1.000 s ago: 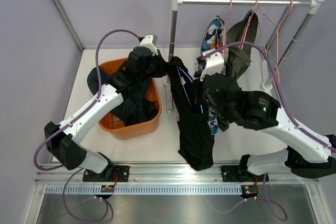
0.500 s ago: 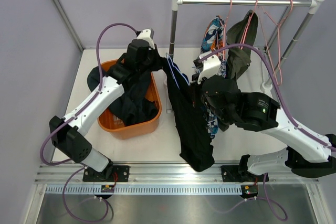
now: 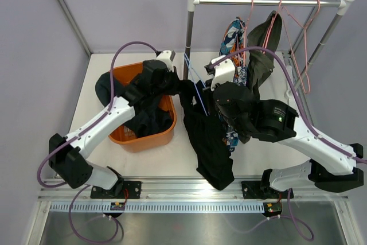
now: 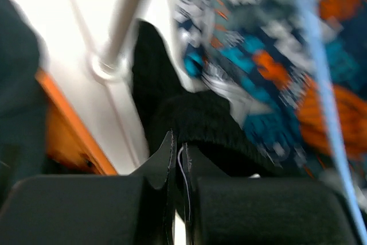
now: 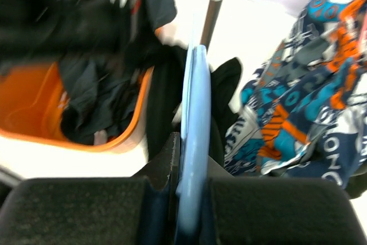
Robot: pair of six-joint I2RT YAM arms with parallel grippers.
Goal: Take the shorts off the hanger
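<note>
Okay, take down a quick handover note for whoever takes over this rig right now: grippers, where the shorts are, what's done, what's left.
Left gripper: shut on an edge of the black shorts, next to the orange basket.
Right gripper: shut on the light-blue hanger, which is off the rail.
Done: the dark navy shorts lie in the basket.
In progress: the black shorts hang between the two grippers. Whether they are free of the hanger cannot be told.
Left: the patterned shorts and the olive green shorts hang from the rail.
</note>
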